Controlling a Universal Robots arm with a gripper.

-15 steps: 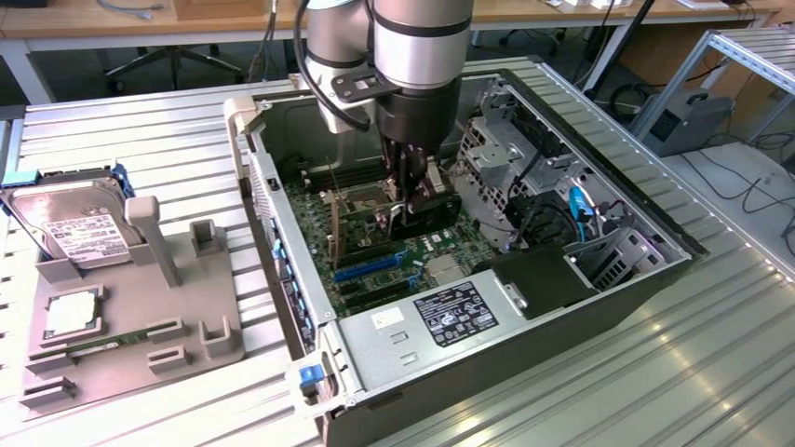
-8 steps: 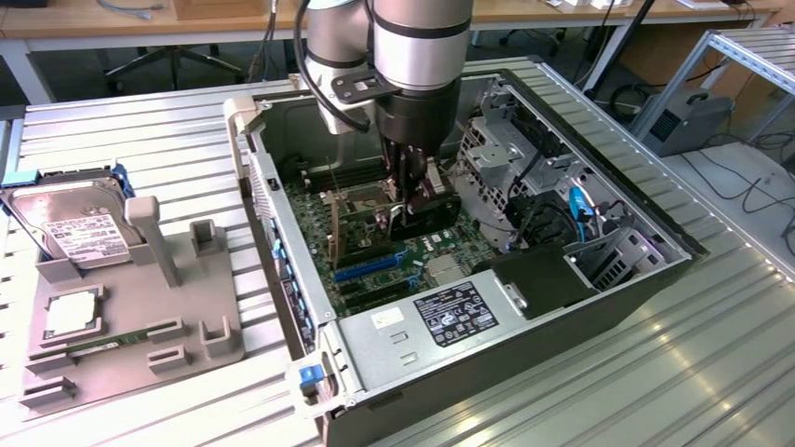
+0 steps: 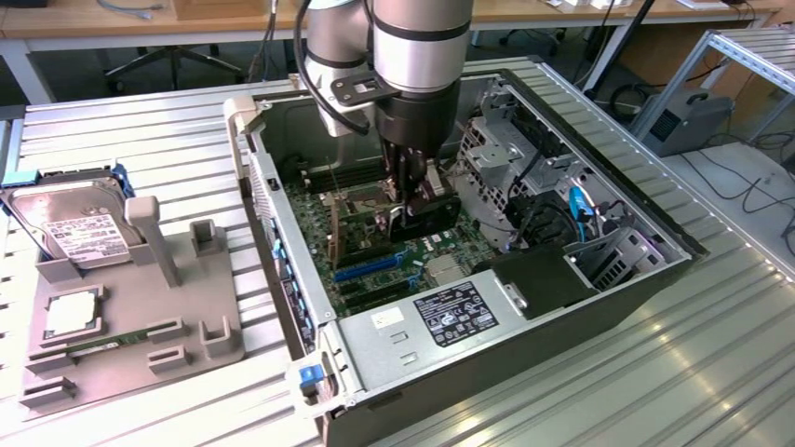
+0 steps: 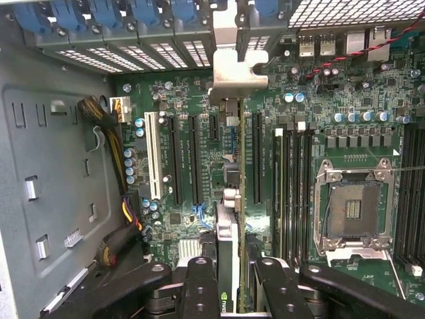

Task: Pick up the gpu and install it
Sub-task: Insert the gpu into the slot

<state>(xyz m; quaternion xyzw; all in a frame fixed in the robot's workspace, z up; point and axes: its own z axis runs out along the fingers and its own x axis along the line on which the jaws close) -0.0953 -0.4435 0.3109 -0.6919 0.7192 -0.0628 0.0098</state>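
Exterior view: my pincer (image 3: 416, 200) is down inside the open PC case (image 3: 621, 289), clamped on the gpu (image 3: 429, 219) hanging under it. I judge the card light, stiff and fragile, best held by its edges.

Wrist view: the gpu (image 4: 229, 229) stands edge-on between the fingers (image 4: 199, 286), above the motherboard (image 4: 332, 133) slots.

Green motherboard (image 4: 212, 133) with a white slot (image 4: 154, 156), blue case clips (image 4: 106, 13), silver bracketed gpu (image 4: 229, 73).
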